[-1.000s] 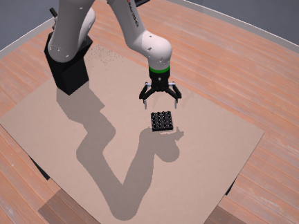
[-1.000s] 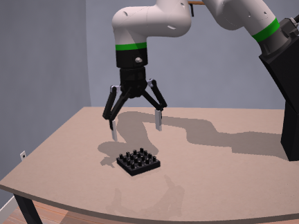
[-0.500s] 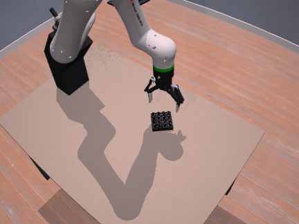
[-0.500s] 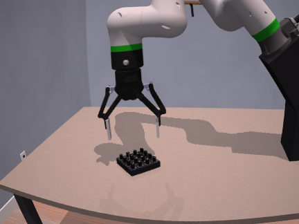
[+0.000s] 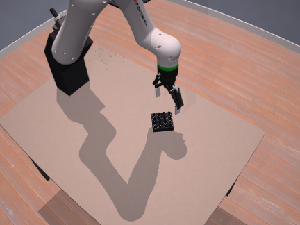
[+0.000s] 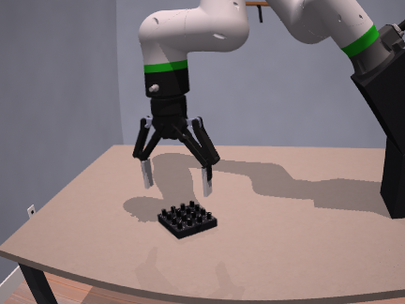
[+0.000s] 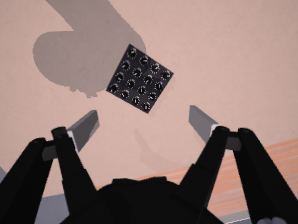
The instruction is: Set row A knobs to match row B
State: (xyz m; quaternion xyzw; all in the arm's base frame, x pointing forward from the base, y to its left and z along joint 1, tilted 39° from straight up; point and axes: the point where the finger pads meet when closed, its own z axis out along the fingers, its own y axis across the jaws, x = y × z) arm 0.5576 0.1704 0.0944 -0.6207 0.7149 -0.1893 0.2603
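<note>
The knob box (image 5: pixel 162 121) (image 6: pixel 187 217) (image 7: pixel 140 78) is a small black square block with four rows of black knobs. It stands flat on the tan table top (image 5: pixel 215 146) (image 6: pixel 291 225). In the wrist view it is turned about 45 degrees. The knobs' white lines and the printed names are too small to read. My gripper (image 5: pixel 167 101) (image 6: pixel 175 181) (image 7: pixel 143 115) is open wide and empty. It hangs well above the table, a little behind and to one side of the box, touching nothing.
The arm's black base (image 5: pixel 67 71) (image 6: pixel 391 122) stands at the table's far corner. The arm's shadow (image 5: pixel 114 163) falls across the table beside the box. Wooden floor (image 5: pixel 250 69) surrounds the table.
</note>
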